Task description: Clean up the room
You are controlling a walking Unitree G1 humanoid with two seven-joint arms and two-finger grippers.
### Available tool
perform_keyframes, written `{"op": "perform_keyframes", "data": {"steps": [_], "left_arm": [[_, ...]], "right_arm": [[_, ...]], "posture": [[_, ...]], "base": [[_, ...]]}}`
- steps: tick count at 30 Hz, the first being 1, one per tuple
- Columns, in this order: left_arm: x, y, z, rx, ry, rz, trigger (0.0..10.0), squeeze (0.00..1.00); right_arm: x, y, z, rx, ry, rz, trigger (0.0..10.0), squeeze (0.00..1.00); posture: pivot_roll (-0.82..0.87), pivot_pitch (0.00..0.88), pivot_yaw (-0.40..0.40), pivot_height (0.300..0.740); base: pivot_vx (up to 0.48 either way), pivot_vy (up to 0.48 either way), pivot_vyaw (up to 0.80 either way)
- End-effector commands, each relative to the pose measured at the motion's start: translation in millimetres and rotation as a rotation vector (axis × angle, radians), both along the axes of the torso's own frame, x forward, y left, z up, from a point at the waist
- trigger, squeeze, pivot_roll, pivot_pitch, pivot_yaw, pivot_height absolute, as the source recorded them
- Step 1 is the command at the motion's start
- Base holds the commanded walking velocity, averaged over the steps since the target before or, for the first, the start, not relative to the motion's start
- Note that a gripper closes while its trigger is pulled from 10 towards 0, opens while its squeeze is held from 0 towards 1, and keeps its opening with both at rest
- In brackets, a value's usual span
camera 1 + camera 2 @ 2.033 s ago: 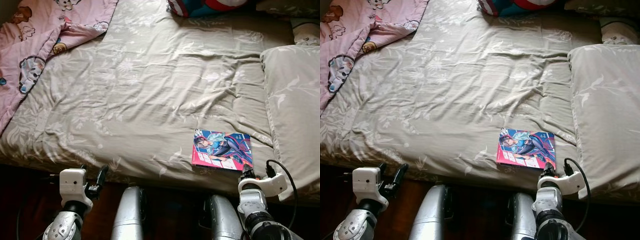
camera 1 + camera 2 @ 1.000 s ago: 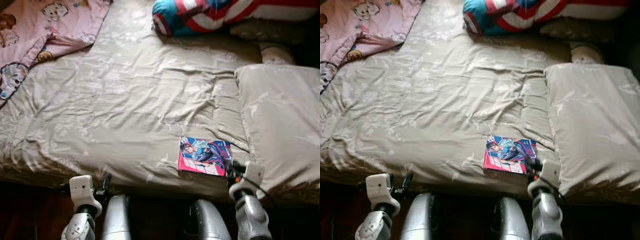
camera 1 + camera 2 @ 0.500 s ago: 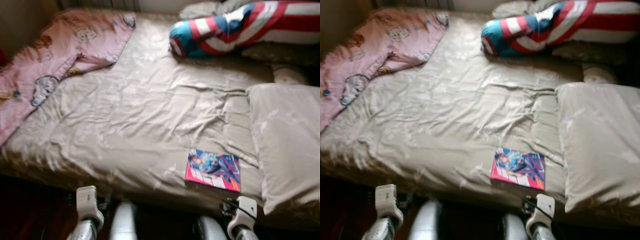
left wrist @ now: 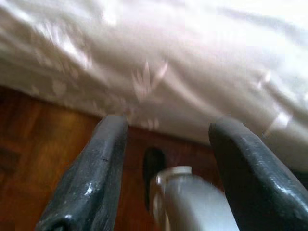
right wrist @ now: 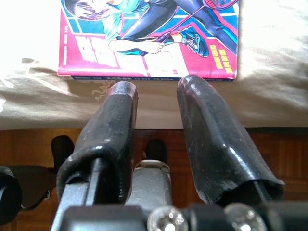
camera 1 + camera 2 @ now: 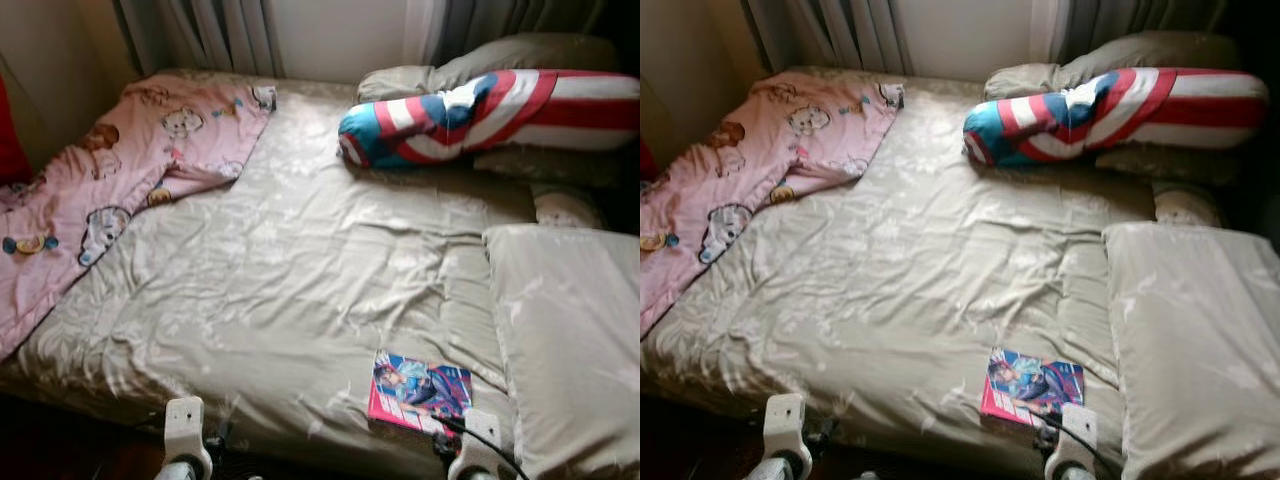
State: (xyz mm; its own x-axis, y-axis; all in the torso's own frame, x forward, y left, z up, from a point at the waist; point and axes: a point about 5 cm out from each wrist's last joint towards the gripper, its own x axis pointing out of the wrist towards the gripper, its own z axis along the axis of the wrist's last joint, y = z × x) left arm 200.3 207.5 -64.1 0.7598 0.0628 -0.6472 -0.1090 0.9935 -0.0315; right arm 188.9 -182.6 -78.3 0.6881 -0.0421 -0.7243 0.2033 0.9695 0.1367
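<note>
Comic book (image 5: 149,36) lying flat on the bed (image 6: 300,290), just ahead of the right pincer (image 5: 154,89), which hangs off the mattress edge with its two black fingers parted and holding nothing. The glossy cover, magenta-bordered with a dark-suited figure on teal, faces up, its spine toward the fingertips. The step in hand looks to be a drawing back from the book; a pick-up would call for reaching forward and working a finger under the thin spine. The left pincer (image 4: 163,144), also spread and empty, sits low beside the bed's hanging sheet, over wooden floor (image 4: 29,144).
</note>
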Motion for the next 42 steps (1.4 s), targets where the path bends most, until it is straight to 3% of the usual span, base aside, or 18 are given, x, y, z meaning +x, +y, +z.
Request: {"op": "perform_keyframes", "data": {"steps": [1,16,21,36,42], "left_arm": [[-12.1,1.7,-8,0.006,0.062,0.003,10.0,0.00],[-24.0,-0.8,-17,0.004,0.143,0.015,10.0,0.00],[-27.0,-4.4,-19,0.010,0.161,-0.001,10.0,0.00],[-26.9,-3.8,-19,0.018,0.161,-0.024,10.0,0.00],[-27.7,-3.7,-19,0.020,0.166,-0.032,10.0,0.00]], "right_arm": [[-12.9,-2.7,-7,-0.005,0.056,-0.016,10.0,0.00],[-34.6,-3.6,-16,-0.010,0.131,0.018,10.0,0.00],[-32.0,0.8,-16,0.008,0.133,0.012,10.0,0.00],[-33.9,0.0,-17,0.007,0.136,-0.018,10.0,0.00],[-34.4,0.6,-17,0.010,0.133,-0.020,10.0,0.00]], "posture": [[0.09,0.101,-0.022,0.740],[0.10,0.145,-0.028,0.740],[0.09,0.155,-0.029,0.740],[0.09,0.179,-0.029,0.740],[0.09,0.184,-0.028,0.740]], "base": [[0.000,0.000,0.00],[0.000,0.000,0.10],[0.000,0.000,0.73],[0.000,0.000,0.00],[0.000,0.315,0.00]]}}
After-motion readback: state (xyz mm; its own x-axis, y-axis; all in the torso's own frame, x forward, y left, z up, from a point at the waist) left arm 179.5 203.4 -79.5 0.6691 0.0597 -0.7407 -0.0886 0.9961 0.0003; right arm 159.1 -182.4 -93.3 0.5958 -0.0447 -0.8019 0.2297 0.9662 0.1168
